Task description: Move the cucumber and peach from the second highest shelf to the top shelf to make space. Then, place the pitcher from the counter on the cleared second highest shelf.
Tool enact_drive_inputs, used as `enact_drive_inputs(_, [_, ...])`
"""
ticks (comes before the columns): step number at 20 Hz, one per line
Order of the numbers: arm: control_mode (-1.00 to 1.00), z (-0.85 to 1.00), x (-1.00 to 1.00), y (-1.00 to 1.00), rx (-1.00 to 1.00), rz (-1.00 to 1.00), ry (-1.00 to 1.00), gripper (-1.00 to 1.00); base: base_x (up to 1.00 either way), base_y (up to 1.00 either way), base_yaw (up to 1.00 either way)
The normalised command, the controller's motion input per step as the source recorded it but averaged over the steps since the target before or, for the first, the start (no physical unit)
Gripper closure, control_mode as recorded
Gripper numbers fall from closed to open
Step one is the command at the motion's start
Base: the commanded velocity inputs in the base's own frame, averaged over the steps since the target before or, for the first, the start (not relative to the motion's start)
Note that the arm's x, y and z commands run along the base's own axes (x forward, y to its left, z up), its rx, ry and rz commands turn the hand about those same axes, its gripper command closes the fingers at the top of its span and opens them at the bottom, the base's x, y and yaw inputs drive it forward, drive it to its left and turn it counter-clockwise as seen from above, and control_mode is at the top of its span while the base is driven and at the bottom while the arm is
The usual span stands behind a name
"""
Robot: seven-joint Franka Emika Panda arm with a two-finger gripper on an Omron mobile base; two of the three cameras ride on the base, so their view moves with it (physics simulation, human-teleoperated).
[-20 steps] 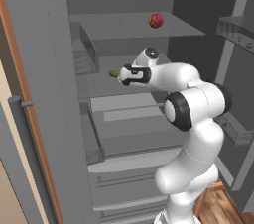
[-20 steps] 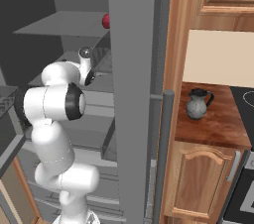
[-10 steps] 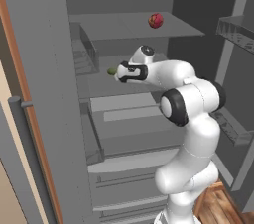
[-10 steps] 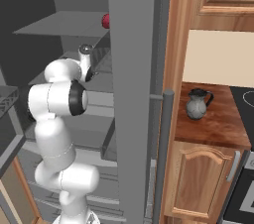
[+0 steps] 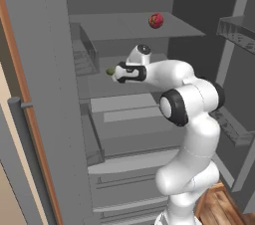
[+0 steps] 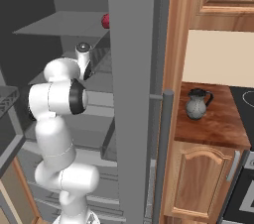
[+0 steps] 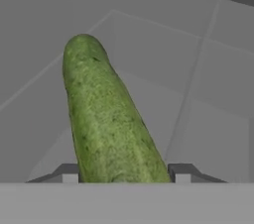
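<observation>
Two finger tips of your gripper sit tight against either side of the cucumber, so the jaws are closed on it, with the vegetable sticking out lengthwise ahead of the hand. You see the hand inside the fridge, raised above the second shelf and below the top shelf, where the peach already rests nearer the front. Your pitcher stands on the counter, well apart from the arm.
</observation>
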Motion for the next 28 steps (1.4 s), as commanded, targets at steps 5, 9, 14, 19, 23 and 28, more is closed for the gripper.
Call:
enact_drive_inputs(5, [-1.0,-0.34,-0.86,0.38,-0.05,0.06,0.0,1.0,0.0,0.0,0.0])
enact_drive_inputs(9, [-1.0,-0.08,-1.0,0.31,-0.03,0.05,0.0,1.0,0.0,0.0,0.0])
enact_drive_inputs(14, [-1.0,0.1,-1.0,0.21,-0.02,0.01,0.0,1.0,0.0,0.0,0.0])
enact_drive_inputs(19, [-1.0,0.4,-1.0,0.0,0.0,-0.02,0.0,1.0,0.0,0.0,0.0])
enact_drive_inputs(23, [-1.0,0.69,-1.0,0.0,0.0,-0.04,0.0,1.0,0.0,0.0,0.0])
enact_drive_inputs(28, [-1.0,0.91,-1.0,-0.08,0.0,-0.09,0.0,1.0,0.0,0.0,0.0])
